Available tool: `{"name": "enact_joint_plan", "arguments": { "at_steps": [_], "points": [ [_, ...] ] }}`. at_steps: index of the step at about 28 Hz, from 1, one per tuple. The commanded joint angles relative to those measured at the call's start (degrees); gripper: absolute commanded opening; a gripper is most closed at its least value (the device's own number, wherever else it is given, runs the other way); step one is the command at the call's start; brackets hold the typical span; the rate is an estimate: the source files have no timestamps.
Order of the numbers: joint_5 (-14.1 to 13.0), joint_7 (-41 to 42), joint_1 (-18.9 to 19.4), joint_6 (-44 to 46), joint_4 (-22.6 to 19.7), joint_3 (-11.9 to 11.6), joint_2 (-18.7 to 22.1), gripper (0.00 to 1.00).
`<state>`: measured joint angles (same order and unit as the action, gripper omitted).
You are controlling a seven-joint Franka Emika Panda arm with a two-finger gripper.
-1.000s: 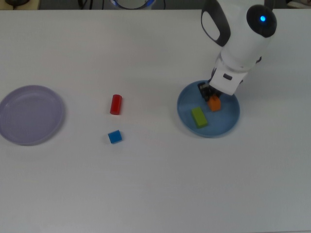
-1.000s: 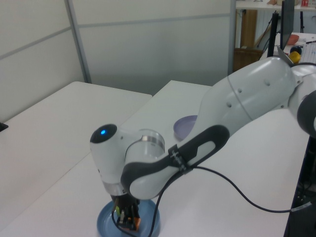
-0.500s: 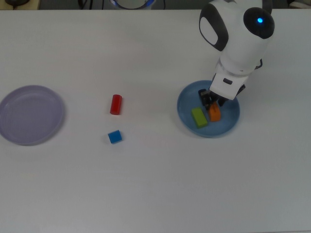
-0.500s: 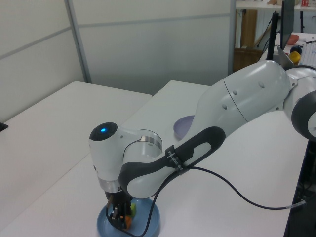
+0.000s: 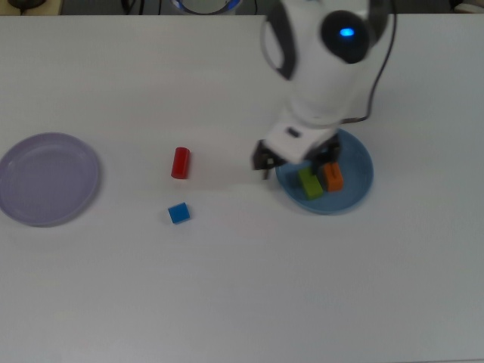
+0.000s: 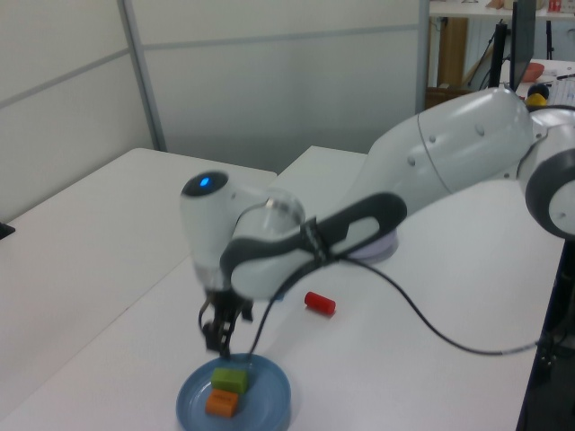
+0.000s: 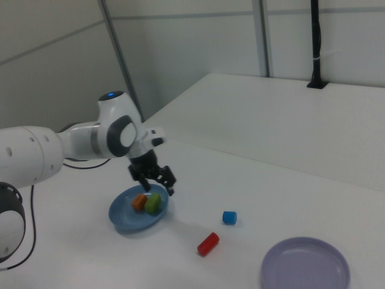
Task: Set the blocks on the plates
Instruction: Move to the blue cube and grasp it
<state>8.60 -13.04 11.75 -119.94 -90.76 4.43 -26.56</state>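
Note:
The blue plate (image 5: 356, 168) (image 6: 271, 396) (image 7: 124, 217) holds the green block (image 5: 308, 184) (image 6: 231, 380) (image 7: 154, 203) and the orange block (image 5: 333, 178) (image 6: 221, 404) (image 7: 139, 201), lying side by side. My gripper (image 5: 293, 160) (image 6: 218, 338) (image 7: 154, 180) hangs open and empty above the plate's edge on the top view's left. The red cylinder (image 5: 180, 162) (image 6: 319, 303) (image 7: 207, 243) lies on the table, with the blue cube (image 5: 178, 213) (image 7: 228, 217) close by. The lavender plate (image 5: 49, 178) (image 7: 305, 265) has nothing on it and sits at the top view's far left.
The white table (image 5: 242, 287) runs wide around everything. In the left view my arm (image 6: 431, 171) arches over the table and covers most of the lavender plate. A dark cable (image 6: 431, 337) hangs from the arm.
The gripper has let go of the orange block, risen and swung toward the top view's left. The orange block now lies on the blue plate beside the green one.

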Motion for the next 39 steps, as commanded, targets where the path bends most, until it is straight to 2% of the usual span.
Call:
{"name": "enact_joint_plan", "arguments": {
  "at_steps": [1,4,8,13,15,21,23,27,38,39],
  "points": [
    [-1.39,-0.23,-5.5,1.47,-0.47,-0.3,1.24,1.0],
    [-1.3,0.47,-9.27,1.29,-0.47,-0.3,0.81,1.0],
    [-0.78,1.96,-12.45,0.94,-0.55,-0.21,-0.16,1.0],
    [-0.34,15.56,-14.56,0.76,-0.55,-0.3,-2.45,1.0],
    [-0.95,21.97,-15.61,0.67,-0.47,-0.3,-2.97,1.0],
    [-0.95,23.06,-16.41,-1.42,1.11,-0.3,-5.61,0.99],
    [-0.87,23.15,-16.41,-2.05,1.2,-0.3,-5.7,0.89],
    [-1.04,23.06,-16.94,-3.97,1.29,-0.3,-5.87,0.47],
    [-0.86,21.31,-16.85,-7.94,1.99,-0.3,-7.72,0.46],
    [-0.86,21.31,-16.85,-8.29,1.99,-0.3,-7.72,0.35]
  ]
}}
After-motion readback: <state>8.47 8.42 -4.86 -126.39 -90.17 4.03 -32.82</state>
